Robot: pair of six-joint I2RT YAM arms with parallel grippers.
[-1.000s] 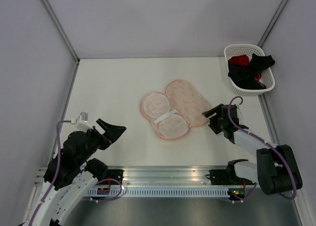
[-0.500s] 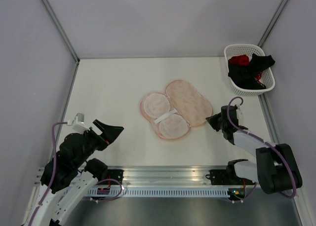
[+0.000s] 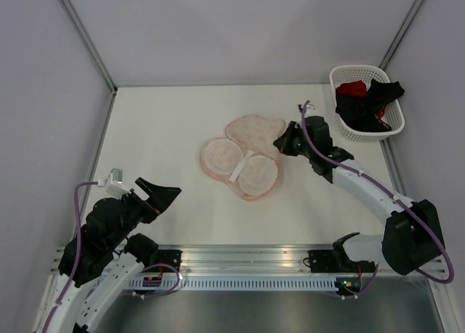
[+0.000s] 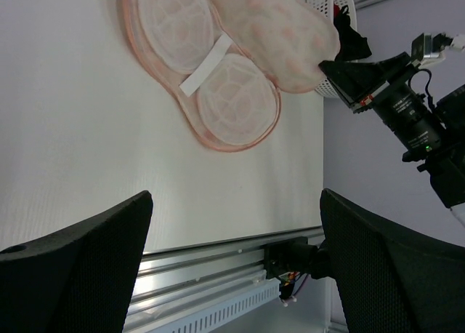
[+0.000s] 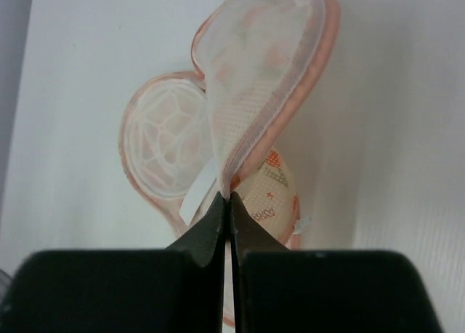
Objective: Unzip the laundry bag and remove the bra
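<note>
The laundry bag (image 3: 240, 166) lies open in the middle of the table, showing its pale pink lining and two round cups. My right gripper (image 3: 280, 142) is shut on the edge of its upper flap (image 5: 251, 71) and holds that flap raised and folded over. In the right wrist view the jaws (image 5: 229, 196) pinch the rim where mesh and padded shell meet. The black bra (image 3: 372, 104) lies in the white basket (image 3: 347, 71) at the far right. My left gripper (image 3: 173, 193) hangs open near the front left, well short of the bag (image 4: 218, 93), with nothing in it.
The white lattice basket also holds a red garment (image 3: 352, 89). Grey walls close the table on the left, back and right. A metal rail (image 3: 247, 260) runs along the near edge between the arm bases.
My right gripper has shut on the flap's edge and swung away from the near edge towards the middle, lifting the flap and dragging the bag slightly left. The left arm has barely moved.
</note>
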